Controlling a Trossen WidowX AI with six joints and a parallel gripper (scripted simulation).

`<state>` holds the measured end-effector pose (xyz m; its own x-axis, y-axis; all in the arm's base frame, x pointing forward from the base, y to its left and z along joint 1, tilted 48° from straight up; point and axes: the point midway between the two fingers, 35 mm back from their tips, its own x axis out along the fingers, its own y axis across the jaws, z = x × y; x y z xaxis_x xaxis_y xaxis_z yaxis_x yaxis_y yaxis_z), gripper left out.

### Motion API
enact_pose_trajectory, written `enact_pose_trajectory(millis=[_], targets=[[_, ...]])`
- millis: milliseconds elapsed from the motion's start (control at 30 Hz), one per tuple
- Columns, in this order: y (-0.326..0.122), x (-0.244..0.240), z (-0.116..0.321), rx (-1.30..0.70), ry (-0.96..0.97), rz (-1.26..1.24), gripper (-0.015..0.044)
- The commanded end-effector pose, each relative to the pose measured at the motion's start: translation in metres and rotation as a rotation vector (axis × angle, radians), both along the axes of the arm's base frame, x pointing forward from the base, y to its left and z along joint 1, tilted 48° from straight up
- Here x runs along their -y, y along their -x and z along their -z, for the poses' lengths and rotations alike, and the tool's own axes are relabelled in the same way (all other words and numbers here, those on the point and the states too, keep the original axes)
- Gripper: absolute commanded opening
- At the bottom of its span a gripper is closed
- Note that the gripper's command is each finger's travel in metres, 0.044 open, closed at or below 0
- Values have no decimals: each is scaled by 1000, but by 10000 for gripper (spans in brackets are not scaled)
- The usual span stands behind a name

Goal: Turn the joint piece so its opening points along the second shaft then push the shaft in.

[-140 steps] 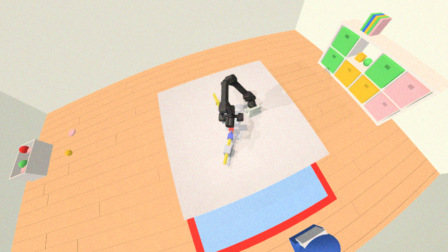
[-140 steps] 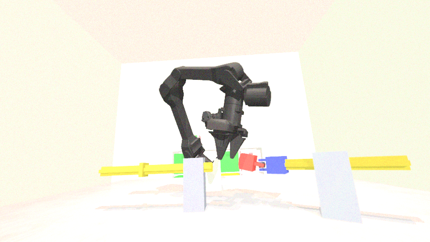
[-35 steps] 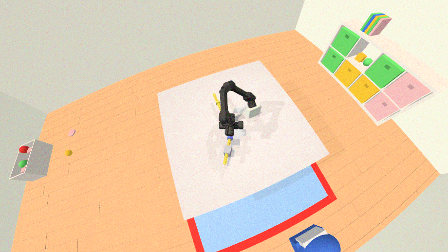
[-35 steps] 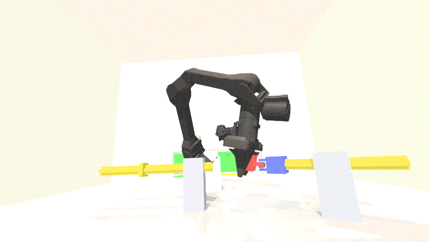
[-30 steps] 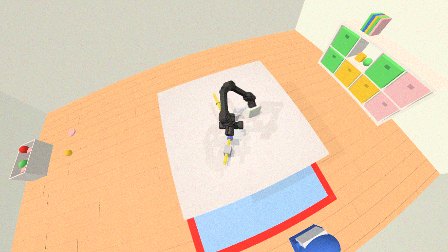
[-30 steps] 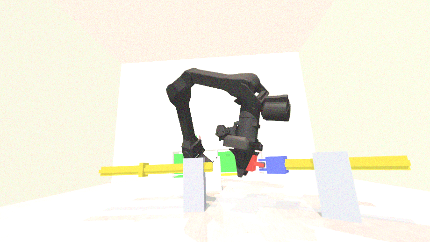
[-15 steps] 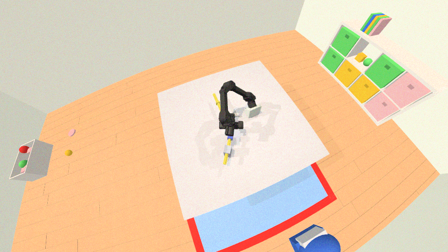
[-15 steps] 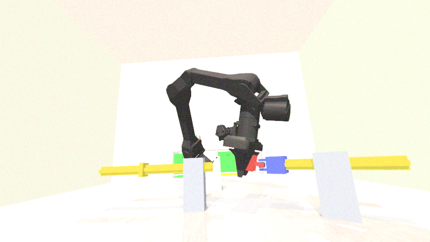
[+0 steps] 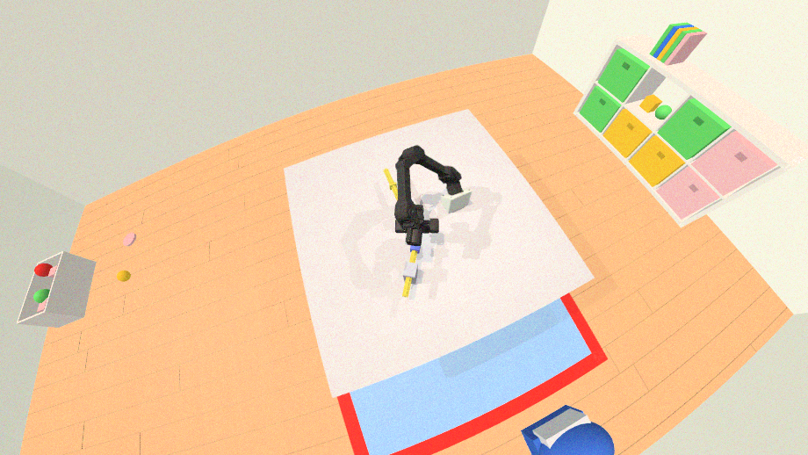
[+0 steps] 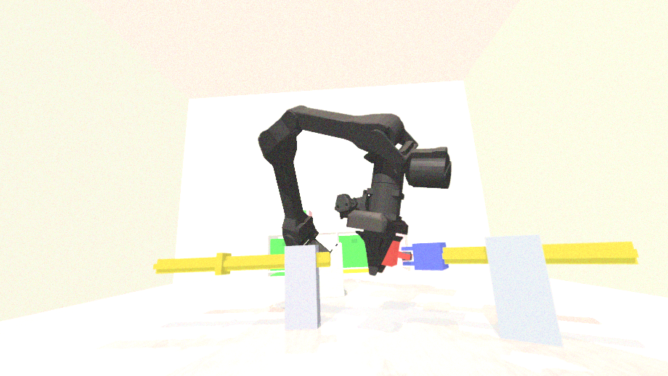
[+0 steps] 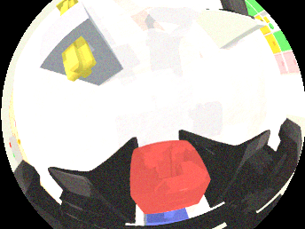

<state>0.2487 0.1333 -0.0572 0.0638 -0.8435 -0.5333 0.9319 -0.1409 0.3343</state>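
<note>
The red square joint piece (image 10: 390, 255) (image 11: 168, 177) sits between the fingers of my gripper (image 10: 375, 269) (image 11: 158, 138), which is shut on it. Behind it the blue yoke (image 10: 429, 256) (image 11: 167, 216) (image 9: 414, 249) is on the end of the fixed yellow shaft (image 10: 586, 253) (image 9: 406, 286), held in its block (image 10: 522, 289) (image 9: 410, 270). The second yellow shaft (image 10: 252, 261) (image 11: 79, 59) (image 9: 389, 177) runs through the other block (image 10: 301, 289) (image 11: 104, 62), with a collar on its outer part. Its near end stands apart from the joint piece. The joint's opening cannot be made out clearly.
The arm's base stands by a pale upright panel (image 9: 457, 200) (image 11: 228, 28) on the white table top (image 9: 339, 339). The arm arches over the space between the blocks. A shelf (image 9: 681, 220) with coloured boxes and an open toy box (image 9: 70, 291) stand farther off on the floor.
</note>
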Motion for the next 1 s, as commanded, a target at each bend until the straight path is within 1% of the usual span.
enact_pose_trajectory(millis=[0,267,300,333,500,667,700,967], targets=[[0,0,0,-2,-2,-3,182],[0,0,0,-2,-2,-3,182],[0,0,0,0,0,0,156],[0,0,0,0,0,0,147],[0,0,0,0,0,0,147],[0,0,0,0,0,0,16],[0,0,0,0,0,0,0],[-1,1,0,-20,-13,-25,0]])
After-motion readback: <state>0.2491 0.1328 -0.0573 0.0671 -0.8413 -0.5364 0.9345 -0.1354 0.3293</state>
